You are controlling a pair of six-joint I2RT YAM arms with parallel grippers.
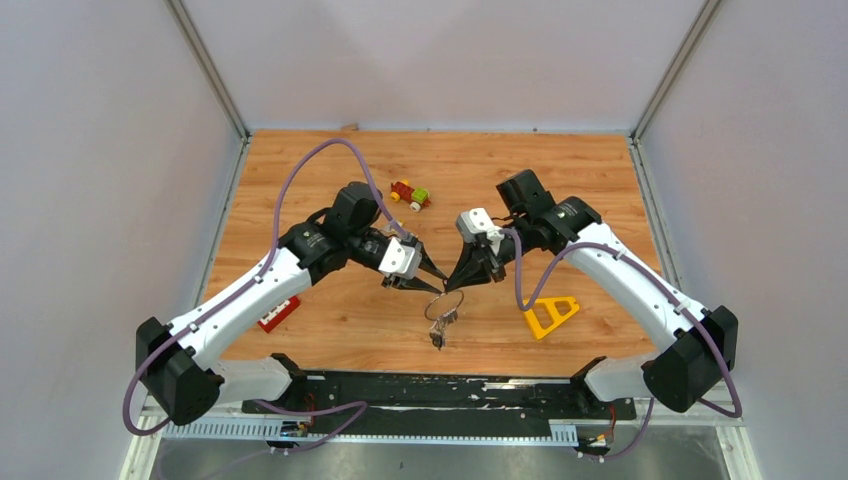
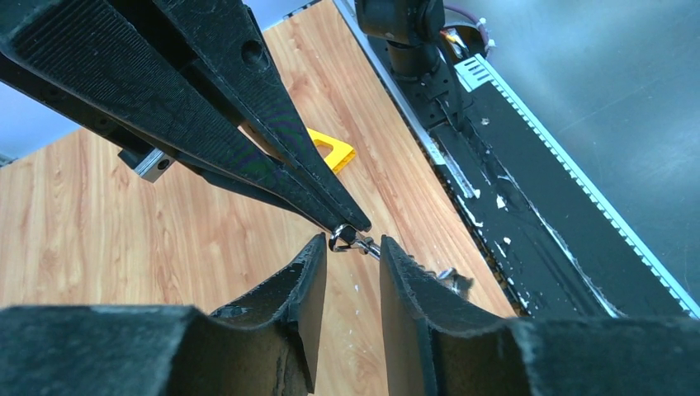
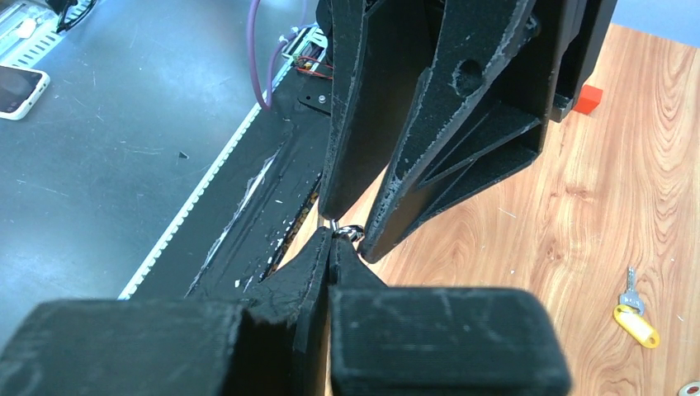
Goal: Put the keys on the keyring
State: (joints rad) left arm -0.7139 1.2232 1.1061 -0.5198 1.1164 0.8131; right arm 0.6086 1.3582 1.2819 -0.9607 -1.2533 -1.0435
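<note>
Silver wire of the keyring (image 2: 343, 240) sits pinched at the very tips of the right hand (image 3: 332, 246), whose fingers are pressed together on it. The right arm (image 1: 632, 282) reaches in from its side, elbow bent, wrist pitched down toward the middle of the wooden worktop (image 1: 360, 320). The left arm (image 1: 250, 290) mirrors it, forearm stretched forward and wrist angled down, so the two sets of tips meet nose to nose. The left hand (image 2: 353, 247) has its fingers apart, one on each side of the ring, with a clear gap between them. A small bunch of keys (image 1: 440, 334) hangs off the ring below both hands; whether it touches the worktop cannot be told. One more key with a yellow tag (image 3: 636, 319) lies flat on the worktop, apart from the rest.
</note>
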